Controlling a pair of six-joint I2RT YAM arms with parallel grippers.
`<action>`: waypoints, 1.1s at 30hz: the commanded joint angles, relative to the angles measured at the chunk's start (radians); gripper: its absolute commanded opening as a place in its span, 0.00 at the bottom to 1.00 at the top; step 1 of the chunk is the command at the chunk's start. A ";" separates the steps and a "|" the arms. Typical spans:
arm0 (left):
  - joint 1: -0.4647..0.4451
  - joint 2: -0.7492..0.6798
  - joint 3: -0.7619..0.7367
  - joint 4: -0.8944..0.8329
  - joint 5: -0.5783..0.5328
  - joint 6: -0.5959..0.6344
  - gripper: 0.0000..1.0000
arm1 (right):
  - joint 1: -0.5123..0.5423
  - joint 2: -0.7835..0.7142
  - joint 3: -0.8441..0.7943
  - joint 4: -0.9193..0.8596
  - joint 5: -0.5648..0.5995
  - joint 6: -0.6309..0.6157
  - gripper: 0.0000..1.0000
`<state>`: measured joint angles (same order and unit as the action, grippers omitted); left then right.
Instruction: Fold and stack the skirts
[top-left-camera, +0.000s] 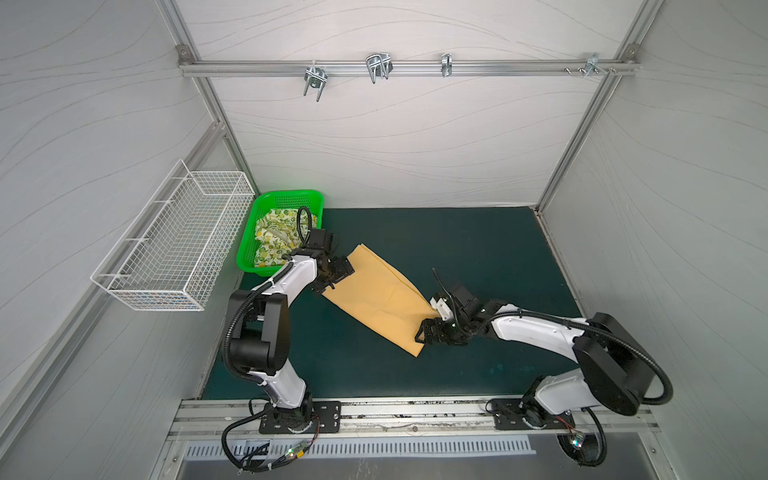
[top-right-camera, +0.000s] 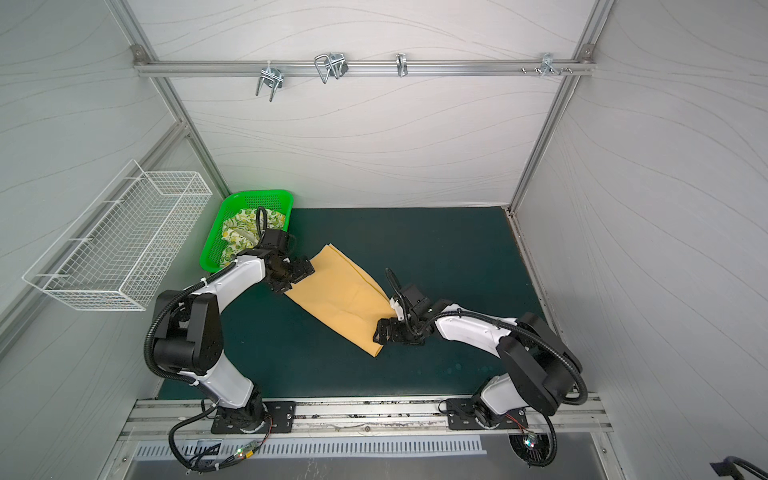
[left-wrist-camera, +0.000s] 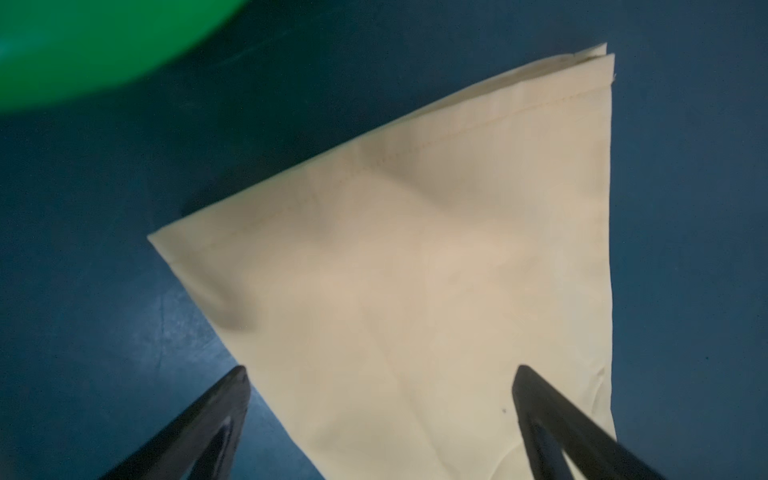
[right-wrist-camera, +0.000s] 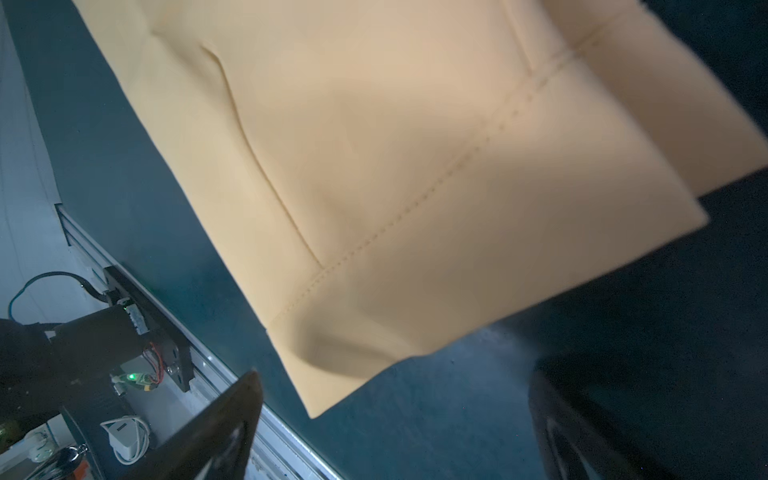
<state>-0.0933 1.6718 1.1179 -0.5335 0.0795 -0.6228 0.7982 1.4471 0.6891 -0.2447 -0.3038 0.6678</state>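
The mustard-yellow skirt (top-left-camera: 378, 299) (top-right-camera: 340, 299) lies folded into a long strip, slanting across the dark green mat in both top views. My left gripper (top-left-camera: 334, 278) (top-right-camera: 296, 279) hovers over its far left end, jaws open and empty; the left wrist view shows the cloth (left-wrist-camera: 415, 249) flat beneath the left gripper (left-wrist-camera: 381, 369). My right gripper (top-left-camera: 422, 332) (top-right-camera: 379, 332) stands open at the near right end, and the right wrist view shows the skirt's corner (right-wrist-camera: 395, 166) lying free just ahead of the right gripper (right-wrist-camera: 395, 372). The lemon-print skirt (top-left-camera: 272, 239) (top-right-camera: 237, 237) lies crumpled in the green basket (top-left-camera: 291, 195) (top-right-camera: 257, 194).
The green basket stands at the mat's (top-left-camera: 478, 249) back left corner, close behind my left arm. A white wire basket (top-left-camera: 174, 249) hangs on the left wall. Metal hooks (top-left-camera: 378, 66) sit on the rail on the back wall. An aluminium rail (top-left-camera: 415, 415) runs along the front edge.
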 joint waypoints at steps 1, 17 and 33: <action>0.003 0.040 0.009 0.076 -0.030 -0.008 0.99 | -0.003 0.058 -0.008 0.095 0.002 0.044 0.99; -0.171 0.027 -0.226 0.290 -0.103 -0.167 0.99 | -0.306 0.259 0.147 0.079 -0.059 -0.073 0.99; -0.566 -0.107 -0.306 0.363 -0.110 -0.383 0.99 | -0.489 0.472 0.560 -0.154 0.032 -0.242 0.99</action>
<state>-0.5987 1.6001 0.8158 -0.1474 -0.0399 -0.9306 0.3405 1.8919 1.1969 -0.2943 -0.3054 0.4736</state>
